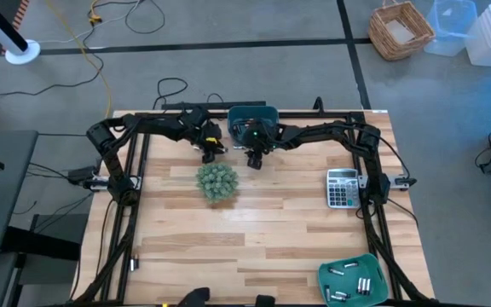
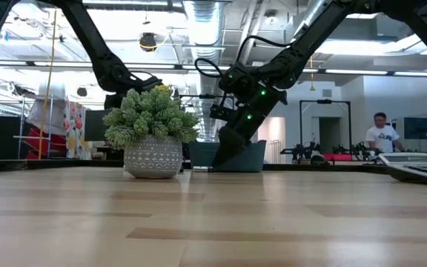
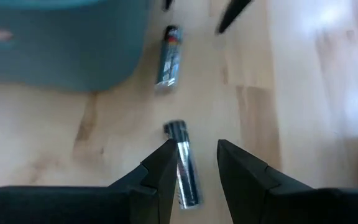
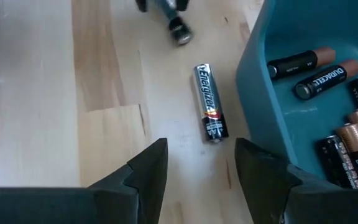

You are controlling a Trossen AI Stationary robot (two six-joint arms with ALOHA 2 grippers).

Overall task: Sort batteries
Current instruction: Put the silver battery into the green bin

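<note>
Pale wood table (image 1: 254, 230), blurry lab room behind; both pincers, left (image 3: 193, 163) and right (image 4: 201, 163), agape over batteries (image 4: 211, 103).

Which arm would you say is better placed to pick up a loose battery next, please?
Probably left: the left gripper already has its open fingers either side of a battery, while the right gripper's battery lies ahead.

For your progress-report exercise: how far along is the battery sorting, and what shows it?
Partly done. Several batteries already lie in the green tray at the near right corner, and more sit in the blue bin at the far edge. Both open pincers hover over loose cells beside that bin: the left pincer over one battery, the right pincer near another battery. Neither is gripped yet.
</note>
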